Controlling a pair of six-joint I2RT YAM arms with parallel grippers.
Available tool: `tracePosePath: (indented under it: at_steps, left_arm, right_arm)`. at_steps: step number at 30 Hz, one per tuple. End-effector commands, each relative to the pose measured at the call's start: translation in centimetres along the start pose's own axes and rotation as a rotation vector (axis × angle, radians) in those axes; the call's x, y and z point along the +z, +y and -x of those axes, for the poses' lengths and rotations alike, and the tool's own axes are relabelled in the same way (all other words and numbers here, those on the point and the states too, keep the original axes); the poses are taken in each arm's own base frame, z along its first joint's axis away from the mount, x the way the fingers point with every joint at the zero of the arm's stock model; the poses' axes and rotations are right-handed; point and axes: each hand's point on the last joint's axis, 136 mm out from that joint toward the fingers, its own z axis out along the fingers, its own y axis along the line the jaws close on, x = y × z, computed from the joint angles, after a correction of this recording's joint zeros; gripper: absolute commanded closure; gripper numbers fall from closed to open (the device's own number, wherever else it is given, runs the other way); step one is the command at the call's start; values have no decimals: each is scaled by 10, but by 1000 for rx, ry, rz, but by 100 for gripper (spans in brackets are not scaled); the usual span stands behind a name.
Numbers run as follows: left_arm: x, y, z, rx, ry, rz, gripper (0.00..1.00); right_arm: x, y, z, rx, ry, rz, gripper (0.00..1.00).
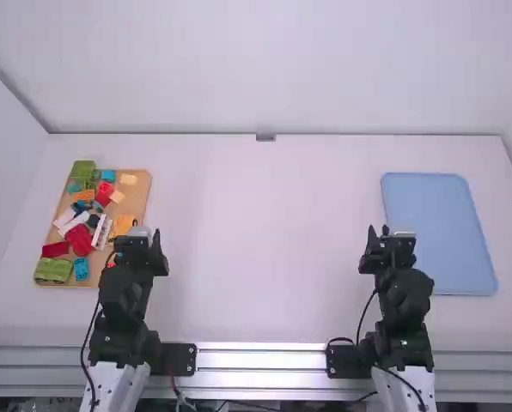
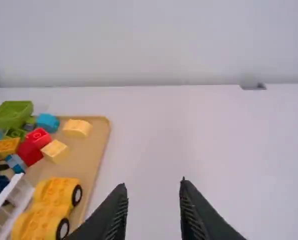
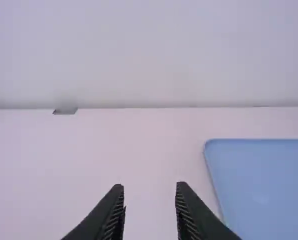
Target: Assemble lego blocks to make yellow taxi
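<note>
White table (image 1: 256, 240), yellow wheeled block (image 2: 55, 192), cut off

From my seat, the left arm (image 1: 123, 300) hides the near right corner of the tan tray (image 1: 140, 202). My left wrist view cuts off that tray and a yellow wheeled piece (image 2: 38, 224); my right one crops the blue mat (image 3: 249, 175). The grey thing (image 1: 265, 137) at the far edge of the bench (image 1: 256, 240) is too small for me to identify.
</note>
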Motion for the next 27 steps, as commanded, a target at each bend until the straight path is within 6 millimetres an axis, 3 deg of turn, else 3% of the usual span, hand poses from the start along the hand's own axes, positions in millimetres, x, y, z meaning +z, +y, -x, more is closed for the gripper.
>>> tracePosePath:
  at_steps: [1,16,22,27]
  left_arm:
    - [-2,6,18,5,-7,39,68]
    - [21,43,49,68,335,159,38]
    - [39,68,43,54,522,139,27]
    - [60,103,19,-3,751,110,18]
  right_arm:
    - [0,3,24,-7,-33,13,68]
    - [30,23,72,-74,-16,96,38]
    - [44,31,86,-106,-8,127,27]
    - [60,36,97,-121,1,145,17]
